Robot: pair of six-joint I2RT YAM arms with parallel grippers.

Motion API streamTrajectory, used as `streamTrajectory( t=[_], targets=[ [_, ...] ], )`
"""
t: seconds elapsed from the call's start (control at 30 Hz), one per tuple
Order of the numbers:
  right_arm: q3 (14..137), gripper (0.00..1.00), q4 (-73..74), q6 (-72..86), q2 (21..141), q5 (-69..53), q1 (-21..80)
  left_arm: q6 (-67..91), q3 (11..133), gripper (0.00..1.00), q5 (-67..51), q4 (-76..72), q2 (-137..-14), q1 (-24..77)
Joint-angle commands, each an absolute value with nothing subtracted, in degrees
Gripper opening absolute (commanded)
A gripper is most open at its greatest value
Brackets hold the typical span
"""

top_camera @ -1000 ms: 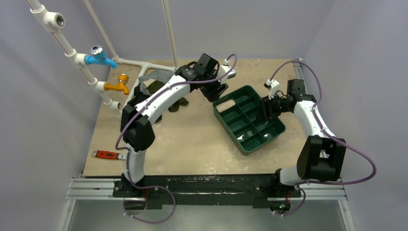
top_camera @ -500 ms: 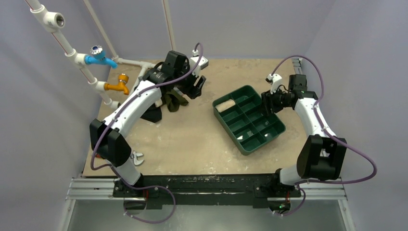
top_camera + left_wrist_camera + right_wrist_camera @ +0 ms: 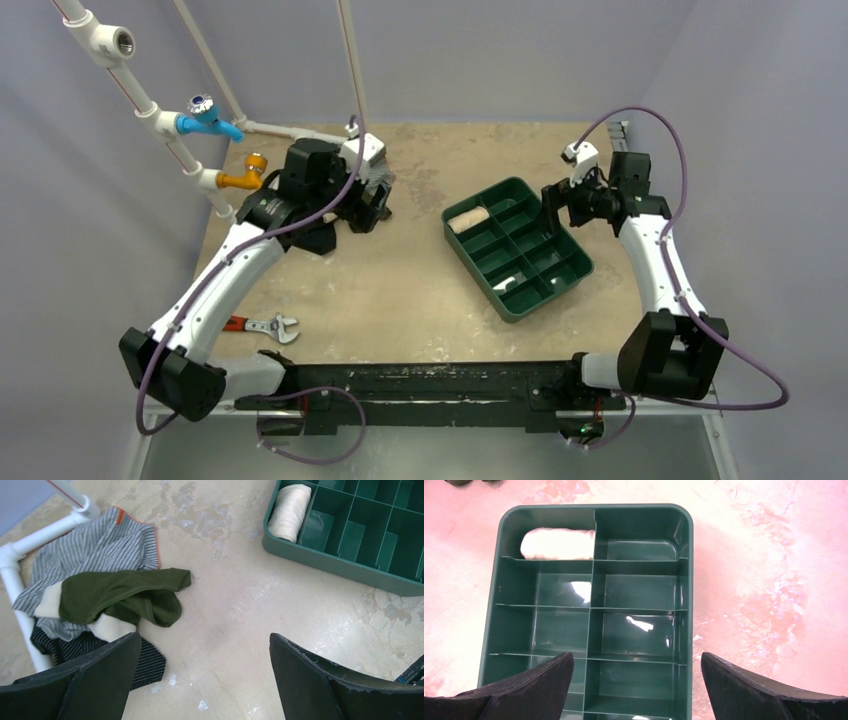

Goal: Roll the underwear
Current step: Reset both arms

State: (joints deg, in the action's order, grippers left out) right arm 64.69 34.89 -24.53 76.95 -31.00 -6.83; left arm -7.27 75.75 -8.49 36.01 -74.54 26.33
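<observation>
So the big change: a second ago the left arm was hanging over the far-left corner of the green tray (image 3: 340, 567), and it has since swung away toward the laundry heap near the far-left corner of the worktop (image 3: 400, 290). The right arm has backed off the tray's right side too. Both sets of jaws have gone from half shut to spread wide. The left gripper (image 3: 203, 650) and right gripper (image 3: 637, 670) are each holding nothing.

The underwear (image 3: 557, 543) is already a pale rolled bundle. It's lying in the tray's corner compartment, the one facing the worktop's far-left corner, and nothing is touching it. We'd say this piece is rolled and stowed. With the left wrist camera now looking at the olive-green garment (image 3: 120, 592) on top of the grey striped garment (image 3: 100, 542), the left arm may be heading for another piece. That's only our guess though.

Stuff we can't make out:
- From overhead, the left arm covers most of the heap.
- Pale patches peek out beside the olive cloth. We can't tell if they're its own trim or another garment.
- A dark striped cloth (image 3: 145, 662) is half hidden behind a left finger.
- The right wrist view cuts off one end of the tray.
- We can't tell how tight the roll is, and no band edge shows.
</observation>
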Motion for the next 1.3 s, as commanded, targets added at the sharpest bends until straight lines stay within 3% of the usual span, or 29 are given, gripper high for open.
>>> streamTrajectory(
  t=[0.0,0.43,0.83,0.97,1.27],
  targets=[
    [63.98,0.99,32.56,-22.71,73.56,-30.91,-7.21,-8.48,72.19,1.00,-6.93,34.40,-66.23,24.06],
    [57.35,0.99,29.85,-19.69,61.22,-26.25,-7.20,-11.69,61.74,1.00,-4.22,42.65,-44.37,23.47],
    [48.17,0.99,20.25,-14.69,49.94,-15.32,-7.20,-14.10,49.29,1.00,9.04,42.40,-33.25,23.47],
    [47.73,0.99,18.07,-14.32,52.66,-14.23,-7.20,-15.04,43.92,1.00,10.71,37.70,-31.85,23.47],
    [56.02,0.99,20.95,-22.27,71.80,-18.49,-7.20,-14.03,43.92,1.00,8.13,37.58,-31.75,23.47]
  ],
)
